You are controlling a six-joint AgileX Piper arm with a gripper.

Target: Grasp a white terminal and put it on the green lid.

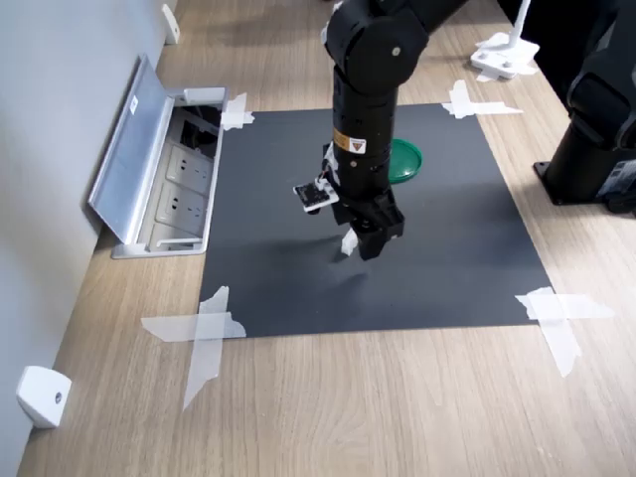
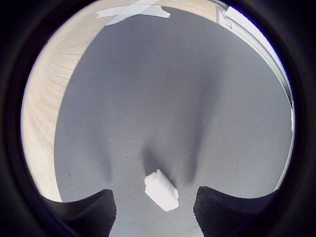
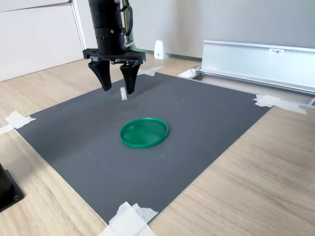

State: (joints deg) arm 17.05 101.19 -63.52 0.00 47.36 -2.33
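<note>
In the first exterior view, your gripper (image 1: 363,244) is hanging above the black mat (image 1: 457,258), pointing down at the white terminal (image 1: 349,244); the green lid (image 1: 405,161) is lying behind the arm. In the wrist view, the terminal (image 2: 161,190) is sitting between the two spread fingers (image 2: 84,212), apparently unclamped, lined up for grasping. In the second exterior view, the jaws are standing released, and the lid (image 3: 144,132) is waiting well apart.

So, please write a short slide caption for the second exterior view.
Open gripper poised above the white terminal on the dark mat, green lid nearby.
</note>
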